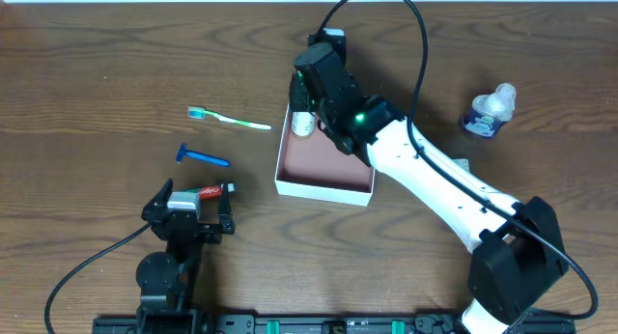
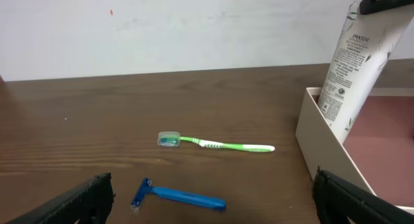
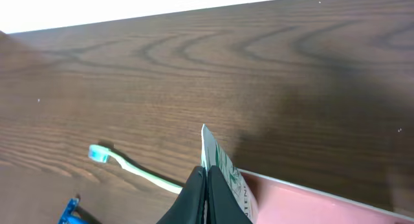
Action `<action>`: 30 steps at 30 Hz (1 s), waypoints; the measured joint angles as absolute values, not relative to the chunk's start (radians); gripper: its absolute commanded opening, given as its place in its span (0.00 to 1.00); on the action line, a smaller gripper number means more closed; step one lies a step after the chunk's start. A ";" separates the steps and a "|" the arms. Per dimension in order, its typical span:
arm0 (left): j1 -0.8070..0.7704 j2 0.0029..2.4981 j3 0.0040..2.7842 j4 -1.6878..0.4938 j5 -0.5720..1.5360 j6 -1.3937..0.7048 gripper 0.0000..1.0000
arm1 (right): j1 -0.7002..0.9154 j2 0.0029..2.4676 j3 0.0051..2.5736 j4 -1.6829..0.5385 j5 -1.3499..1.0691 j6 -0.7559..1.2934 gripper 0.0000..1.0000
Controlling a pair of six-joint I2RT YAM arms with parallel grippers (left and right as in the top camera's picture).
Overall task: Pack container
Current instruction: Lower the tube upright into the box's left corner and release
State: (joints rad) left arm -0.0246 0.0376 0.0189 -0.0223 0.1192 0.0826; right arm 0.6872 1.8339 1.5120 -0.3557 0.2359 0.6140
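Note:
The container (image 1: pixel 321 190) is a shallow white-walled box with a pinkish-brown inside at the table's middle. My right gripper (image 1: pixel 303 100) is shut on a white Pantene tube (image 1: pixel 302 123) and holds it upright over the container's far left corner. In the right wrist view the jaws (image 3: pixel 206 185) pinch the tube's flat end (image 3: pixel 218 160) above the container (image 3: pixel 310 199). In the left wrist view the tube (image 2: pixel 354 68) stands inside the container's wall (image 2: pixel 323 136). My left gripper (image 1: pixel 188 214) is open and empty at the front left, its jaws (image 2: pixel 211 180) facing forward.
A green toothbrush (image 1: pixel 229 120) and a blue razor (image 1: pixel 203 157) lie left of the container; both show in the left wrist view, toothbrush (image 2: pixel 217 144), razor (image 2: pixel 178 196). A red-and-white toothpaste tube (image 1: pixel 208 191) lies by my left gripper. A small clear-blue bottle (image 1: pixel 488 112) lies far right.

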 measured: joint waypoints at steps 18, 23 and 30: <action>-0.025 0.038 0.019 -0.022 0.119 0.083 0.98 | 0.725 1.834 1.512 -0.356 0.199 0.655 0.25; -0.025 0.038 0.019 -0.022 0.119 0.083 0.98 | 0.725 1.834 1.512 -0.354 0.175 0.658 0.24; -0.025 0.038 0.019 -0.022 0.119 0.083 0.98 | 0.725 1.834 1.512 -0.416 0.165 0.693 0.21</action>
